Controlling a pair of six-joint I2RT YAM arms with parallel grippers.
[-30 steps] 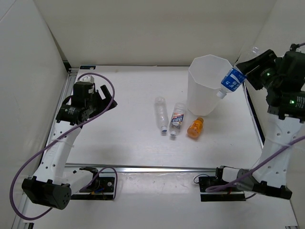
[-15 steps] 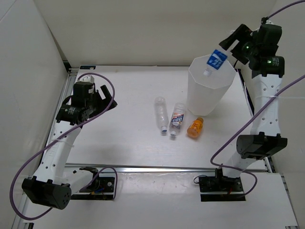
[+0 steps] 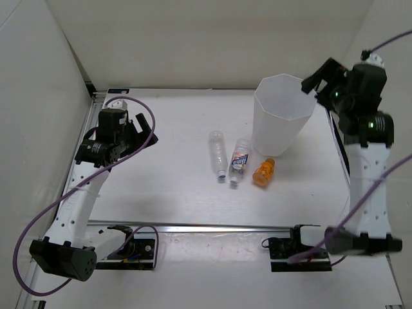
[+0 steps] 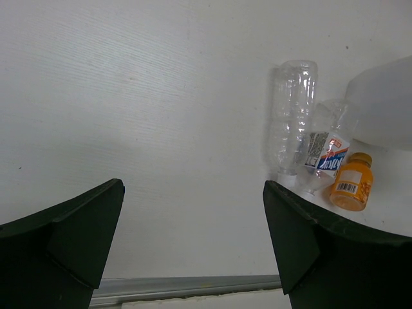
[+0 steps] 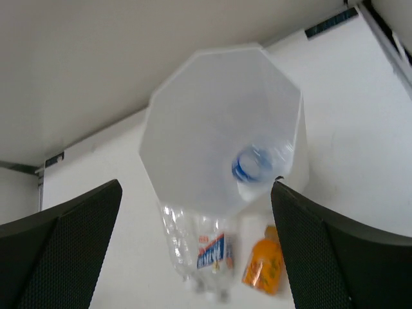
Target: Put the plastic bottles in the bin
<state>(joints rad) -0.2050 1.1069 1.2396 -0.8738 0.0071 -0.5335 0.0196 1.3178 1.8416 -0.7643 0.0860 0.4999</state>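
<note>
The tall white bin [image 3: 273,136] stands at the back right of the table. My right gripper [image 3: 313,78] hangs open just above its right rim. In the right wrist view the blue-labelled bottle [image 5: 254,164] lies inside the bin [image 5: 193,122], blurred, free of my open right gripper [image 5: 196,187]. On the table left of the bin lie a slim clear bottle [image 3: 217,153], a clear bottle with a blue-red label [image 3: 239,161] and a short orange bottle [image 3: 264,172]. My left gripper [image 3: 148,134] is open and empty at the far left, well away from them.
The left wrist view shows the slim bottle [image 4: 293,116], the labelled bottle [image 4: 328,158] and the orange bottle [image 4: 351,183] side by side next to the bin's base [image 4: 383,103]. White walls enclose the table. A metal rail [image 3: 212,226] runs along the near edge.
My right gripper carried the blue-labelled bottle over the bin's rim, opened and let it drop in. It then drew back slightly to the right. The left arm has not moved.
</note>
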